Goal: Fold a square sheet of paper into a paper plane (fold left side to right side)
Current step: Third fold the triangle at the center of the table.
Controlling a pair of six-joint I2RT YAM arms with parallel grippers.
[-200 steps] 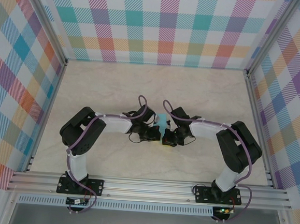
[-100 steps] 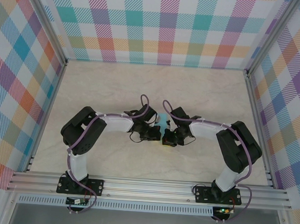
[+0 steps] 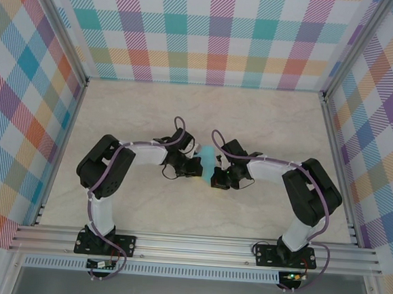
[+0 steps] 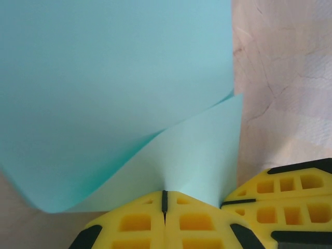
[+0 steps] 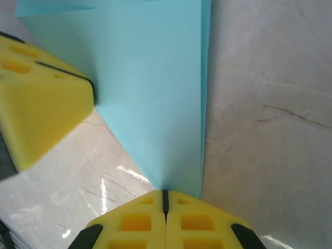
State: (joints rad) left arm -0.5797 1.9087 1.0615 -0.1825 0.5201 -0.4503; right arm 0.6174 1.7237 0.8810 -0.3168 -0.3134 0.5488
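The yellow fingers (image 4: 135, 223) of the left gripper (image 4: 165, 199) are pressed flat together, the seam between them a thin dark line, and a pale lower layer of the square sheet of paper (image 4: 104, 78) runs straight into that seam, clamped at the tips. Beyond the tips the turquoise sheet opens out: an upper layer curves up and away to the left, bowed rather than creased flat, while the lower layer fans off to the right. Just right of these fingertips sit the yellow fingers of the right gripper (image 5: 165, 199), close against the paper's lower edge. Seen from its own wrist, the right gripper is likewise closed tight, jaws meeting on a narrow corner of the sheet. From there the paper widens away from the tips, two layers showing along its straight right-hand edge. The left gripper's yellow block lies up and to the left of these fingertips, against the sheet's left edge. The marbled beige table (image 5: 259, 104) spreads on either side of the paper, glossy near the fingers. From above, both grippers meet nose to nose near the middle of the table with the turquoise sheet between and just beyond them, both arms bent inward from their bases on the near rail, and pastel checked walls (image 3: 213, 26) closing in three sides
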